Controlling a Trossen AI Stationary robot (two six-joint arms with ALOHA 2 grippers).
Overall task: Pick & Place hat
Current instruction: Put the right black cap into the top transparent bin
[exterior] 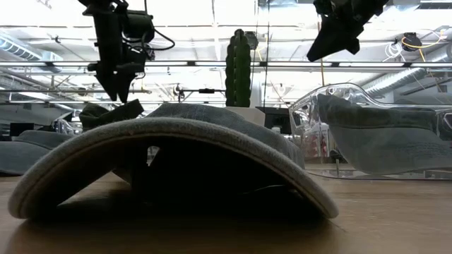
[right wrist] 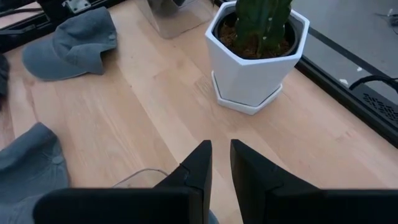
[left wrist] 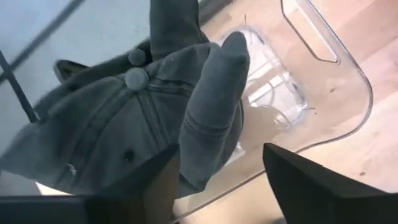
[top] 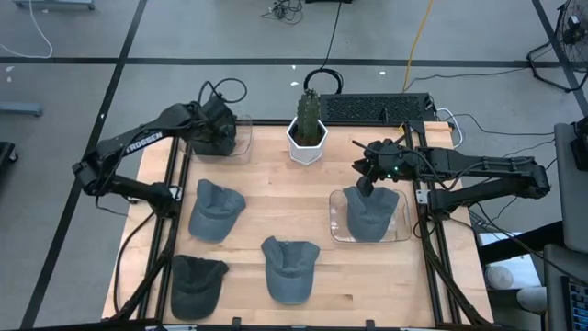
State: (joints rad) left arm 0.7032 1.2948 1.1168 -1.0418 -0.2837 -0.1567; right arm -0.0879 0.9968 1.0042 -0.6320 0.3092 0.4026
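The only writing I can read is on my own left arm, in the upper left of the overhead picture: white capital letters running along the dark forearm link, slanting up toward the right, that spell "TROSSEN". My right arm carries no lettering that I can make out from above. The level view across the table and both of my wrist pictures show no legible word, number, label or sign on anything in them.
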